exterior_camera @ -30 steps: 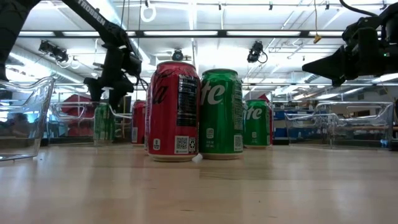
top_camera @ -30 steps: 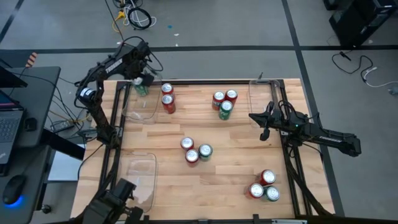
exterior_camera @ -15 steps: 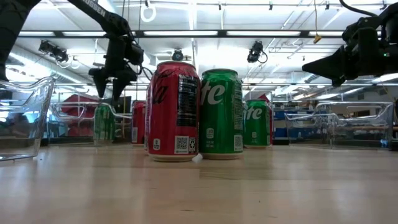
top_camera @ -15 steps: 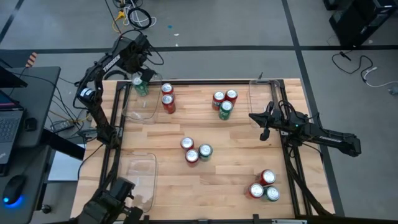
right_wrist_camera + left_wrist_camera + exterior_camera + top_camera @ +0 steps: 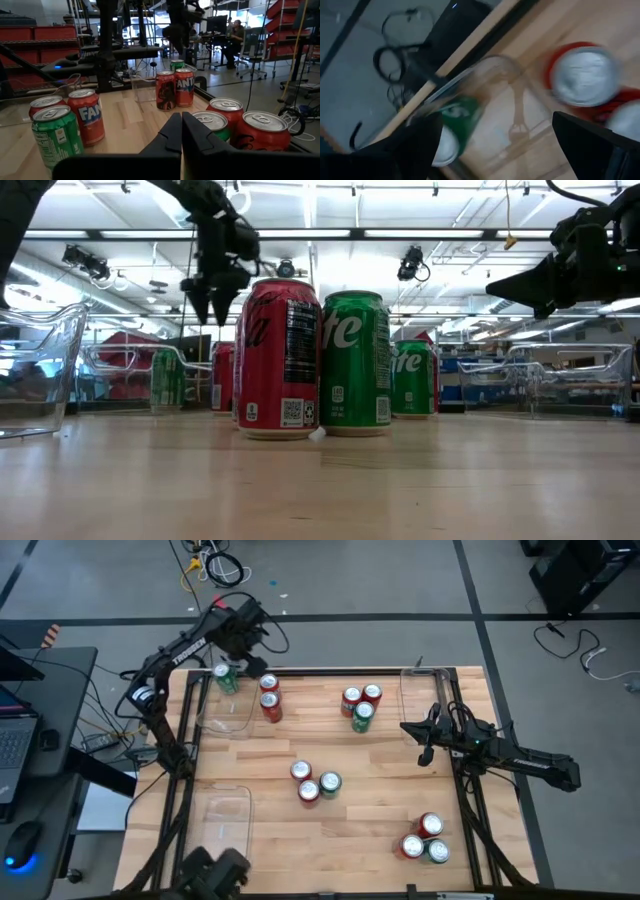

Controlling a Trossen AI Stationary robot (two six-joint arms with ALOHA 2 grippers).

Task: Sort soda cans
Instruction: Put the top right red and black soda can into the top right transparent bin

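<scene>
The left claw [image 5: 252,658] is wide and empty above a green can [image 5: 226,678] in the tray [image 5: 228,720]; next it should pick another can.

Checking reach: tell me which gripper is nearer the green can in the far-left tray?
Left. The left gripper hovers just beside the green can; the right gripper waits across the table.

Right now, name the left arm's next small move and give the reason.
Probably carry the open left gripper over the two red cans just beside it and lower onto one. The green can already stands in the clear tray, the gripper holds nothing, and those reds are the nearest unsorted cans.
</scene>
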